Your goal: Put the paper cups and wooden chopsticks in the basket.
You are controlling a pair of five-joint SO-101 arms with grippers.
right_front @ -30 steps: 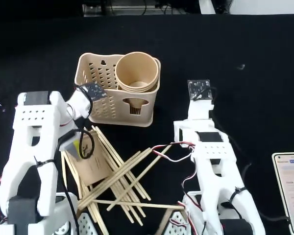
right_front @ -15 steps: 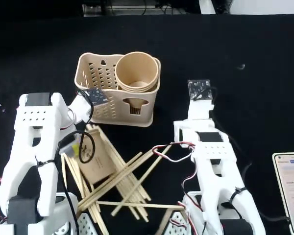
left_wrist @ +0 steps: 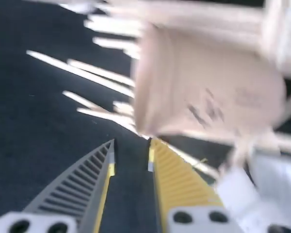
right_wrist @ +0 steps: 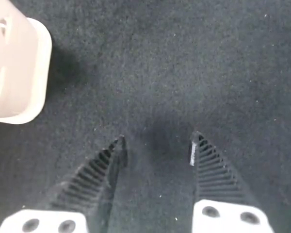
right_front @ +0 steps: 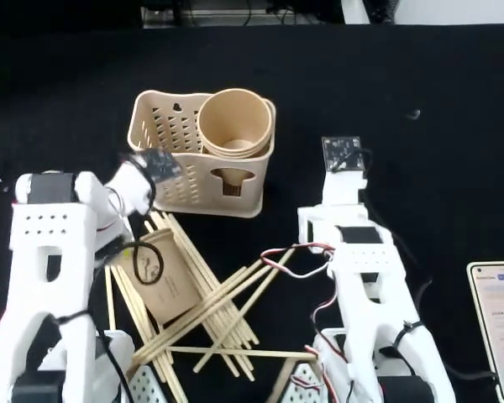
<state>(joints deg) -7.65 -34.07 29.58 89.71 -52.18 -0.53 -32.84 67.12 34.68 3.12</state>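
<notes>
Paper cups (right_front: 235, 124) are stacked in the basket (right_front: 164, 134); one cup (right_front: 164, 277) and chopsticks (right_front: 228, 292) are left out; left claw (left_wrist: 132, 145) narrow, right claw (right_wrist: 158, 140) wide.

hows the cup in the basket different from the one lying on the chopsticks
The basket cup stands upright with its mouth up, while the loose cup lies on its side. The basket cup is nested on top of a stack inside the basket. The loose cup is on its own, resting across the chopsticks outside the basket. Both are tan paper cups.
</notes>
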